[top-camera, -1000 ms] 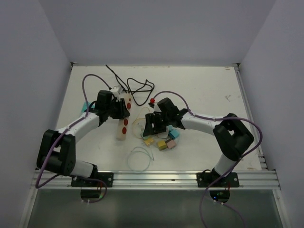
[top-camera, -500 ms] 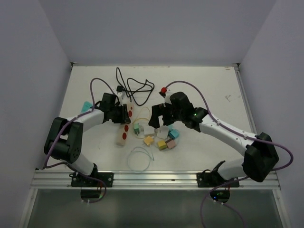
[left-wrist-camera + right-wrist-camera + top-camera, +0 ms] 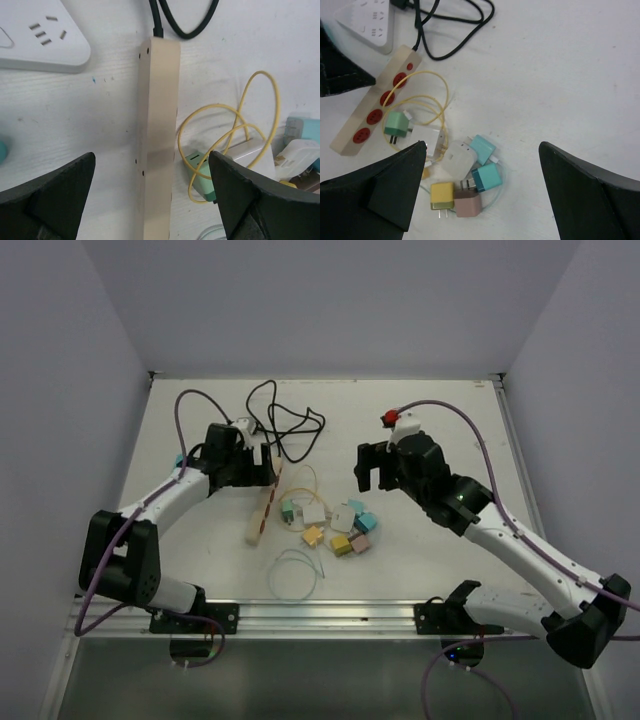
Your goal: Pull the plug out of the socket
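The socket is a beige power strip point(image 3: 262, 514) with red outlets point(image 3: 387, 97), tipped up on its long edge; no plug sits in the outlets that show. A green plug point(image 3: 396, 124) on a yellow cable point(image 3: 422, 107) lies loose beside it, also in the left wrist view point(image 3: 202, 175). My left gripper point(image 3: 250, 468) hangs open over the strip's far end, its jaws either side of the strip's back point(image 3: 159, 135) without touching it point(image 3: 155, 200). My right gripper point(image 3: 372, 468) is open and raised over the plug pile point(image 3: 482, 190), holding nothing.
Loose plugs lie clustered: white point(image 3: 460, 157), teal point(image 3: 486, 176), yellow point(image 3: 442, 195), pink point(image 3: 468, 204). A white power strip point(image 3: 40, 35) lies behind the beige one, which has a black cord. A thin clear cable loop point(image 3: 293, 573) sits near the front edge.
My left gripper has opened and let go of the beige strip, which tipped from flat onto its edge. My right gripper opened, rose and drew back to the right.
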You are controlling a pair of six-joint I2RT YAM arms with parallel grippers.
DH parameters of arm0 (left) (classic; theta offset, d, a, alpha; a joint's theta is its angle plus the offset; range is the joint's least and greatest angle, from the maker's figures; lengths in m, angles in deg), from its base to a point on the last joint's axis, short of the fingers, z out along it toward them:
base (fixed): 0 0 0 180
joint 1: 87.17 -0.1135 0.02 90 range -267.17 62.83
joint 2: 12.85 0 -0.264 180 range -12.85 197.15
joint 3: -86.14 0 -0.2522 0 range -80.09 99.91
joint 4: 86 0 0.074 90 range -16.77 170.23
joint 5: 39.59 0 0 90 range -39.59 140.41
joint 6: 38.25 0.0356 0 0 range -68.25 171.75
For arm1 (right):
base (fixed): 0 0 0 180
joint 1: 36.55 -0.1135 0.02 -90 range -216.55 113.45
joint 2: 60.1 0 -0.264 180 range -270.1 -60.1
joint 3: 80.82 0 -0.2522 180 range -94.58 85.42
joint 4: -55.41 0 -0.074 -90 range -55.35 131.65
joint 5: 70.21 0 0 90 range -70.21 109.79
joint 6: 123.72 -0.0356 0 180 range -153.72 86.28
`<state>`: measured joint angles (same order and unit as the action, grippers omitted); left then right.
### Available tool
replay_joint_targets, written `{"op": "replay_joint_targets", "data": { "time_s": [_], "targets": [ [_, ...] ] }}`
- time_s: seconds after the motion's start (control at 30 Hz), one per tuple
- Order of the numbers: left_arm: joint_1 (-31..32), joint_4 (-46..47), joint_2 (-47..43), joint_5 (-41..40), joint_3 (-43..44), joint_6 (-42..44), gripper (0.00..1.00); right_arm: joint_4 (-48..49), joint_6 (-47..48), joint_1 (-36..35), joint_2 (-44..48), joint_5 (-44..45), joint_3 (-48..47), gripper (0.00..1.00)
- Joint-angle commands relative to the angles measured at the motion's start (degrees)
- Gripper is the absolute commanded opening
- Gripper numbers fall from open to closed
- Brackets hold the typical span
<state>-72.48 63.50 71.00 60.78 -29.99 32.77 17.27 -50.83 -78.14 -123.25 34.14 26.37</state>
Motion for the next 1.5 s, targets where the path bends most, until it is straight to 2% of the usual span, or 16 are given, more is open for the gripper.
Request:
{"op": "replay_joint_targets", "data": {
  "time_s": [0.0, 0.17, 0.37, 0.5, 0.63, 0.9, 1.07, 1.47],
  "targets": [
    [0.07, -3.65, -6.67, -3.86, 4.99, -1.14, 0.99, -2.94, 2.77, 0.1, 5.05, 11.48, -4.14, 0.99],
    [0.07, -10.14, -13.09, -12.28, 11.05, -1.23, 1.0, -5.06, 3.92, 0.19, 12.07, 22.63, -5.64, 0.99],
    [0.07, -16.04, -23.11, -23.55, 17.65, -0.71, 1.0, -5.59, 6.99, 0.1, 19.64, 28.54, -6.43, 0.99],
    [0.07, -16.75, -32.41, -28.38, 18.62, 0.09, 1.0, -6.2, 9.28, 0.1, 24.99, 28.01, -6.26, 0.99],
    [0.07, -17.98, -40.68, -37.24, 17.31, -1.4, 1.0, -7.08, 10.6, 0.1, 29.39, 28.28, -5.2, 0.99],
    [0.07, -25.8, -53.43, -46.84, 15.81, -4.22, 1.0, -16.39, 12.27, 0.1, 36.87, 24.68, -7.31, 0.99],
    [0.07, -28.35, -57.48, -50.36, 16.51, -2.99, 1.0, -16.75, 12.53, 0.1, 42.75, 24.85, -6.17, 0.99],
    [0.15, -29.67, -63.46, -59.67, 16.51, -3.43, 1.0, -16.67, 10.6, 0.1, 45.93, 24.24, -3.09, 0.99]
  ]
}}
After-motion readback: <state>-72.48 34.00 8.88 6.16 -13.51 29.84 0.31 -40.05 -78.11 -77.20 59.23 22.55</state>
